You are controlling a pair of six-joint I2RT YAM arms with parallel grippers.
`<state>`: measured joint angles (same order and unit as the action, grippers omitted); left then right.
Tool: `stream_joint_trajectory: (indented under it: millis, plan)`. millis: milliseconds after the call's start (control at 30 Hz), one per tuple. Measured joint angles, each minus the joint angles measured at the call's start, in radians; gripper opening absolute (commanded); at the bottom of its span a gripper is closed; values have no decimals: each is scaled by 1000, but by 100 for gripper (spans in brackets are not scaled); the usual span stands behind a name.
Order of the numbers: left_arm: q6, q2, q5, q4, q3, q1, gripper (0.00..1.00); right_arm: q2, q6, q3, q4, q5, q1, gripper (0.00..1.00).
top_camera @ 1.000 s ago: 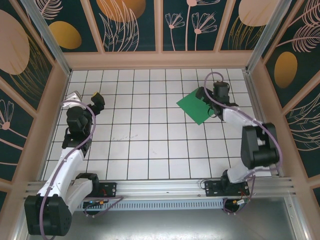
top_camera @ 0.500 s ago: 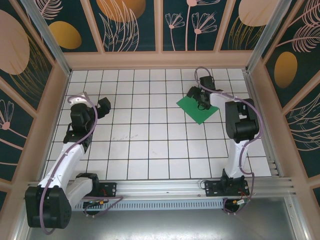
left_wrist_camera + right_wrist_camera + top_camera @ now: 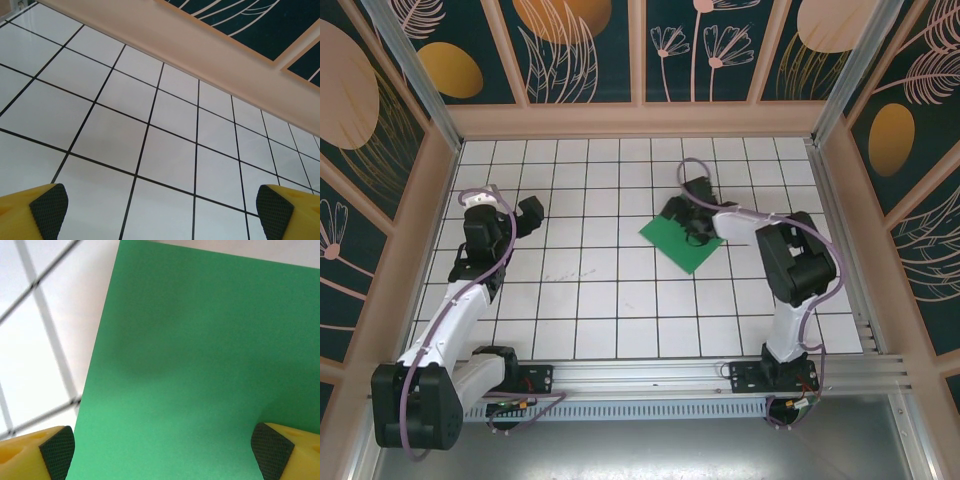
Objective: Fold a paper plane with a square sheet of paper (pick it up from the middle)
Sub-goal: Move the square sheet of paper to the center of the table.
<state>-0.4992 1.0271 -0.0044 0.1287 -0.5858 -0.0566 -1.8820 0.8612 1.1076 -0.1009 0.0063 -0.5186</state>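
The square sheet of paper (image 3: 670,246) is bright green and lies flat and unfolded on the white grid table (image 3: 600,290), right of the middle, turned like a diamond. My right gripper (image 3: 685,222) is down over the sheet's upper part, open. In the right wrist view the sheet (image 3: 200,365) spreads under the right gripper (image 3: 164,455), and both black pads (image 3: 57,450) stand wide apart with nothing pinched between them. My left gripper (image 3: 527,214) hovers open over bare tiles at the left, far from the sheet. In the left wrist view the left gripper (image 3: 161,210) has nothing between its fingers.
A wooden rim (image 3: 640,120) and patterned wall panels enclose the table on three sides. The metal rail (image 3: 640,375) carrying both arm bases runs along the near edge. White tiles lie between the two grippers, and the far rim (image 3: 210,55) rises ahead of the left gripper.
The right gripper has swept left toward the middle, and the green sheet has slid left and nearer with it. The left gripper has shifted slightly.
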Motion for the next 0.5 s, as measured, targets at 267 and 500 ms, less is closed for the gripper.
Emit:
stream_joint_trajectory:
  millis: [267,500]
  plan:
    - [-4,3,8,-3,0,0,99,-53,28,163,-179,-7,-154,95]
    - [-4,3,23,-3,0,0,99,-212,-125,462,-256,-16,-112,93]
